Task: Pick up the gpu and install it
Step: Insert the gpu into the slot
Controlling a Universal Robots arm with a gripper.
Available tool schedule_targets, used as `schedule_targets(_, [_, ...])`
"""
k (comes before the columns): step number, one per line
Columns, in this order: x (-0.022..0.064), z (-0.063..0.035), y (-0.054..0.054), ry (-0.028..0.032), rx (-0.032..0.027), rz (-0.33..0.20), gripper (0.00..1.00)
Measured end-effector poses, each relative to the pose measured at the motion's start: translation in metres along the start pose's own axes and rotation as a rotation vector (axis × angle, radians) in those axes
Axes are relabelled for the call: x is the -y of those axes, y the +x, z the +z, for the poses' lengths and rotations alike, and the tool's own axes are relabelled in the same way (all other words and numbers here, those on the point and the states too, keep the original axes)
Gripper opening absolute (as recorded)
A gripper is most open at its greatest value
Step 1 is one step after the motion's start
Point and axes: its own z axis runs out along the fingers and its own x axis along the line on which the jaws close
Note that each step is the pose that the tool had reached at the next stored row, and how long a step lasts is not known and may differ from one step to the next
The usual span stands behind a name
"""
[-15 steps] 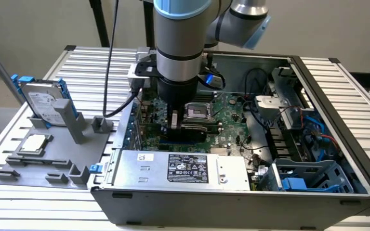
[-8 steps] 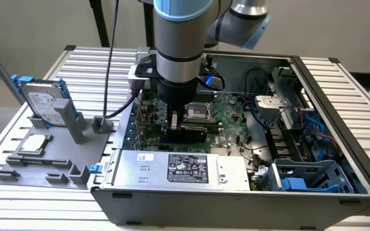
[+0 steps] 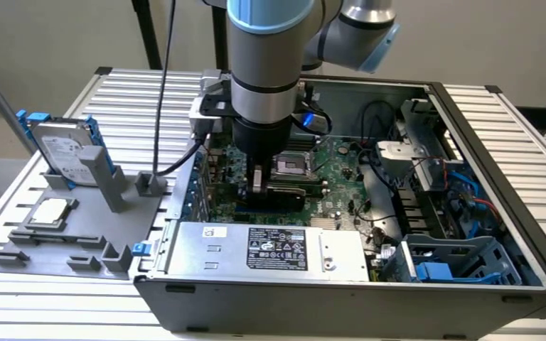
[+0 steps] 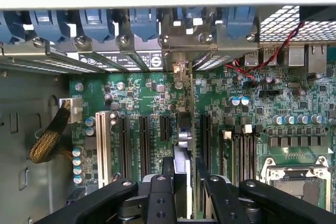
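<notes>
Slatted metal tabletop [image 3: 529, 135] carries an open computer case [image 3: 463, 284], its motherboard [image 3: 335, 160] exposed. Over that motherboard the claw [image 4: 184, 174] is clenched on the gpu [image 4: 184, 135], which stands edge-on and upright among the dark expansion slots [image 4: 143, 145], its silver bracket end toward the case's rear wall. Crowding the motherboard are the CPU socket [image 4: 294, 182], a power supply [image 3: 268, 249] and loose cables [image 3: 382, 153]. Beside the case, a grey fixture tray [image 3: 74, 245] holds a hard drive [image 3: 60, 149] and a CPU chip [image 3: 49, 212].
</notes>
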Motion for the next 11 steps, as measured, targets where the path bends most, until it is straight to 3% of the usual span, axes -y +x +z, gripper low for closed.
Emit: schedule_targets(11, [-0.0001,0.0024,0.0001,-0.0017,-0.0004,-0.004,0.29])
